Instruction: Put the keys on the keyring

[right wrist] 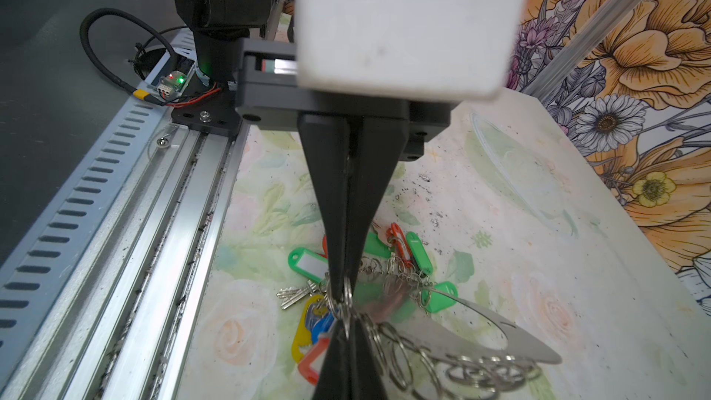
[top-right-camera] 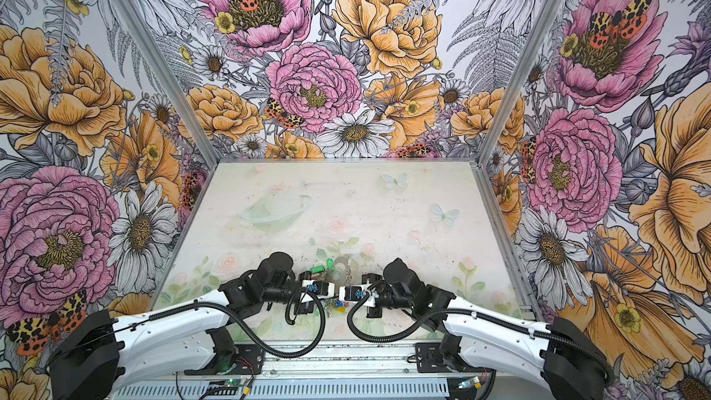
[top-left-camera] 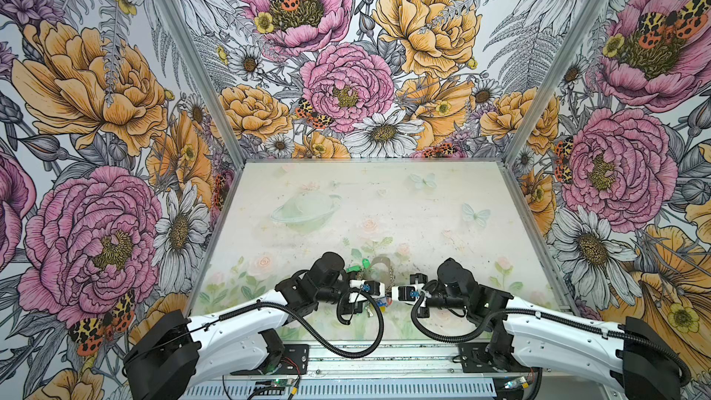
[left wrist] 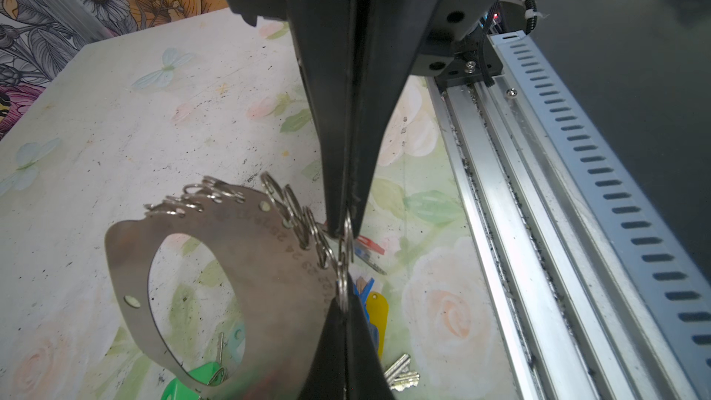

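Keyring (left wrist: 269, 263) is held tilted over the surface (top-left-camera: 384, 205), near the middle of its front edge. Both closed, the left claw (left wrist: 343, 227) and the right claw (right wrist: 340, 296) each pinch a split ring (left wrist: 348, 236) on its rim, tips almost meeting. The red-tagged key (right wrist: 313, 363) sits below them, beside a yellow tag (right wrist: 304, 327).

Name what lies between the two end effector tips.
A split ring on the keyring, pinched by left end effector and right end effector, seen in left wrist view.

I saw left gripper (top-left-camera: 377, 296) and right gripper (top-left-camera: 394, 294) tip to tip over the table (top-left-camera: 384, 205). The keyring (top-left-camera: 380, 263) showed just behind them, green tag (top-left-camera: 365, 263) beside it.
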`<state>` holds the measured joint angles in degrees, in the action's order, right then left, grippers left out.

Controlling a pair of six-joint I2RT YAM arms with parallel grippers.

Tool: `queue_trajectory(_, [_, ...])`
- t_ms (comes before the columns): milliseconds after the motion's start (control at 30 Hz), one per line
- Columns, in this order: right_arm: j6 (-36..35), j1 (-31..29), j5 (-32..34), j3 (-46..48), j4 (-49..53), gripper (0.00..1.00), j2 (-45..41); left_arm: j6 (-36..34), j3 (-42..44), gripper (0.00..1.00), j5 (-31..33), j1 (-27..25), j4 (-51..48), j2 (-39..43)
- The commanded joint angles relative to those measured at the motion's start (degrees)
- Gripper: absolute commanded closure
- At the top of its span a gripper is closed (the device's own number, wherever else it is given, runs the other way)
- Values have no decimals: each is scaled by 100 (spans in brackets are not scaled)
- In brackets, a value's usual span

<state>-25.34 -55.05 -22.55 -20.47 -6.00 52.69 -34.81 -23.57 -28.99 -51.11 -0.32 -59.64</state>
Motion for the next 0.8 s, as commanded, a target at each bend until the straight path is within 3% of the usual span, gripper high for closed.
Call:
queue_trajectory(0, [-48, -8, 120, 8, -658, 100, -27, 323, -340, 100, -501, -59, 559, 31])
queue_trajectory(133, [-103, 45, 427, -9, -668, 100, -151, 615, -426, 100, -419, -2, 555, -49])
queue_trajectory(467, [-104, 333, 441, -161, -692, 100, -100, 1359, -731, 100, -398, 185, 511, -169])
queue_trajectory(767, [-484, 313, 1009, -26, -958, 100, -139, 1689, -989, 100, -433, 215, 250, -245])
